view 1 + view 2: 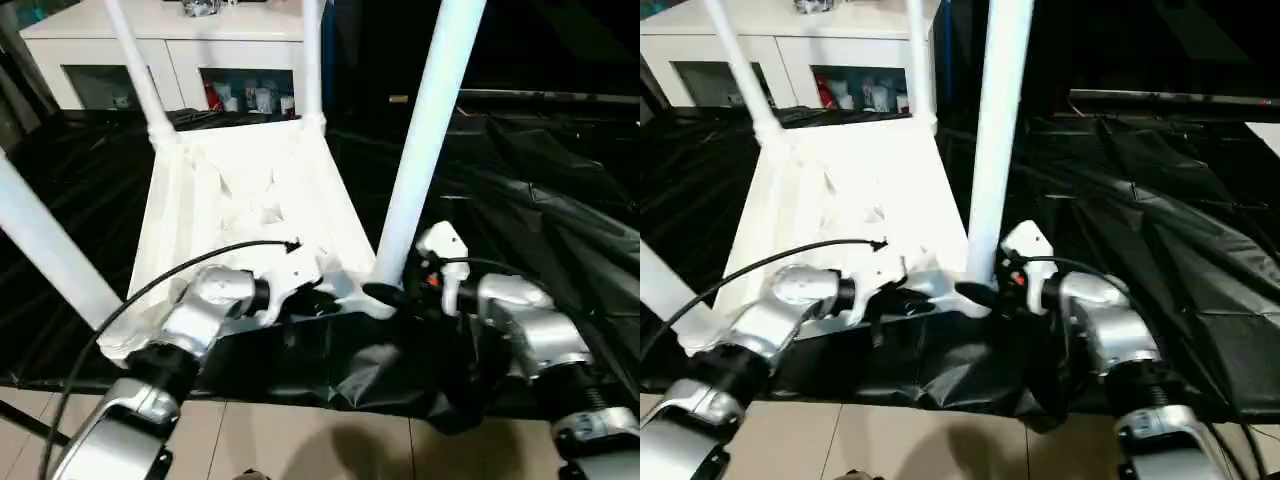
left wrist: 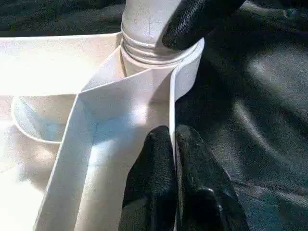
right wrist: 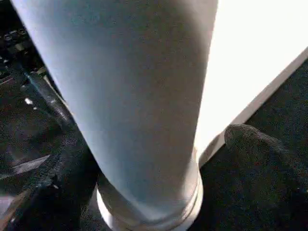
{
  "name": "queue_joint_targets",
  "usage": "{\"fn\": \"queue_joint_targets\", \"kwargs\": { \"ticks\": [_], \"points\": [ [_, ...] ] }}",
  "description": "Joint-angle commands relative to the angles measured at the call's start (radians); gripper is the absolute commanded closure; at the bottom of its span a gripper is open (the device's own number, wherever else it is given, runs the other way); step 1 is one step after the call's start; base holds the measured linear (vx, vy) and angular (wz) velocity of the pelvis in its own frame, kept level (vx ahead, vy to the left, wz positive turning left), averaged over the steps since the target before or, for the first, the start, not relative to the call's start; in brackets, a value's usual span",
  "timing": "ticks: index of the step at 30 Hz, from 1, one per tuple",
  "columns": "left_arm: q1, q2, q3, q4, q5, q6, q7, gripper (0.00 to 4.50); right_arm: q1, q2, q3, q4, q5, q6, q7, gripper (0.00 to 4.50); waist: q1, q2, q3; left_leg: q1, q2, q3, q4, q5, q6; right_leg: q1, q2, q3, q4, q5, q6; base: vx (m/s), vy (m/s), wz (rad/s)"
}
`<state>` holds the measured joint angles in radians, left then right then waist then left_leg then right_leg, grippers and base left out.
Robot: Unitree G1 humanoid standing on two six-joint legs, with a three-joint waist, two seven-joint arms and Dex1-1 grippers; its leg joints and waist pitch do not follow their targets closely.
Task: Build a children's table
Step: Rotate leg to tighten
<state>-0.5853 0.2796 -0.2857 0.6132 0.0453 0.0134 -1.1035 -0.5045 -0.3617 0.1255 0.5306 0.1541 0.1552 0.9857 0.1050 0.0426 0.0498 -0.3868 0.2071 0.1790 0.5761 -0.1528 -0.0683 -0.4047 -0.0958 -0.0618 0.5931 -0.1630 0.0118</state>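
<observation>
We find the near leg (image 1: 425, 140) upright in the tabletop (image 1: 240, 190) corner, frame centre, between right jaws (image 1: 385, 295) spread apart; left jaws (image 2: 174, 163) pinch the tabletop's rim.

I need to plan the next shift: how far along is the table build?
Nearly done, it seems. The tabletop lies upside down on the black sheet, and all four legs appear to stand in its corner sockets. In hand: the left hand is shut on the tabletop's rim beside the near right leg, with the right hand at that leg's base. Left: probably confirming that leg is seated, then turning the table upright.
</observation>
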Motion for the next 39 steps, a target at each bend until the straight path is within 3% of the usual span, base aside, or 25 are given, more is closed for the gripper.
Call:
{"fn": "queue_joint_targets", "kwargs": {
  "ticks": [1,14,22,27,30,32,34,35,39],
  "points": [
    [0.007,-0.012,-0.006,-0.035,-0.032,-0.011,-0.027,4.5,-0.014,0.0,0.006,-0.003,-0.014,0.013,-0.002,0.48,-0.001,-0.02,-0.07,0.017,0.02,0.002,-0.064,-0.253,0.045,0.042,-0.042,0.03,-0.066,-0.271,-0.218,0.0,0.0,0.0],
    [0.014,-0.007,-0.007,-0.049,-0.029,0.0,-0.024,4.5,-0.01,0.001,0.038,0.005,-0.029,0.005,0.017,1.6,0.001,-0.022,-0.069,0.017,0.019,0.002,-0.064,-0.254,0.042,0.043,-0.042,0.03,-0.066,-0.28,-0.209,0.0,0.0,0.0],
    [0.022,-0.001,-0.005,-0.055,-0.029,0.008,-0.022,4.5,0.011,0.006,0.043,-0.003,-0.025,0.01,0.02,1.98,0.001,-0.023,-0.07,0.016,0.018,0.002,-0.063,-0.246,0.044,0.044,-0.041,0.031,-0.065,-0.275,-0.208,0.0,0.0,0.0],
    [0.002,-0.03,0.017,-0.02,-0.018,0.027,0.062,4.5,0.02,0.048,0.0,0.019,-0.029,0.018,-0.116,2.01,-0.002,-0.022,-0.068,0.017,0.017,0.002,-0.064,-0.255,0.037,0.042,-0.042,0.031,-0.067,-0.289,-0.208,0.0,0.0,0.0],
    [-0.045,-0.092,0.012,0.059,0.039,0.035,0.215,4.5,0.001,0.146,-0.078,0.091,-0.035,0.036,-0.387,2.02,-0.018,-0.019,-0.064,0.021,0.012,-0.001,-0.068,-0.304,0.007,0.037,-0.042,0.03,-0.08,-0.388,-0.179,0.0,0.0,0.0],
    [-0.066,-0.117,0.012,0.089,0.059,0.052,0.281,4.5,-0.007,0.178,-0.098,0.107,-0.04,0.045,-0.475,2.03,-0.023,-0.018,-0.062,0.024,0.01,-0.004,-0.07,-0.335,-0.007,0.035,-0.043,0.027,-0.089,-0.458,-0.149,0.0,0.0,0.0],
    [-0.084,-0.14,0.019,0.115,0.067,0.066,0.337,4.5,-0.014,0.202,-0.113,0.119,-0.041,0.059,-0.539,2.03,-0.023,-0.019,-0.062,0.027,0.009,-0.004,-0.069,-0.344,-0.005,0.032,-0.043,0.028,-0.095,-0.474,-0.139,0.0,0.0,0.0],
    [-0.117,-0.182,0.032,0.158,0.078,0.089,0.438,4.5,-0.027,0.242,-0.138,0.141,-0.045,0.079,-0.65,2.03,-0.025,-0.018,-0.062,0.025,0.008,-0.003,-0.07,-0.341,-0.008,0.03,-0.041,0.029,-0.094,-0.472,-0.136,0.0,0.0,0.0],
    [-0.148,-0.226,0.03,0.194,0.083,0.09,0.492,4.5,-0.041,0.302,-0.164,0.147,-0.024,0.092,-0.718,2.03,-0.021,-0.014,-0.066,0.024,0.009,-0.006,-0.071,-0.333,-0.006,0.034,-0.041,0.027,-0.093,-0.427,-0.137,0.0,0.0,0.0]
  ]
}}
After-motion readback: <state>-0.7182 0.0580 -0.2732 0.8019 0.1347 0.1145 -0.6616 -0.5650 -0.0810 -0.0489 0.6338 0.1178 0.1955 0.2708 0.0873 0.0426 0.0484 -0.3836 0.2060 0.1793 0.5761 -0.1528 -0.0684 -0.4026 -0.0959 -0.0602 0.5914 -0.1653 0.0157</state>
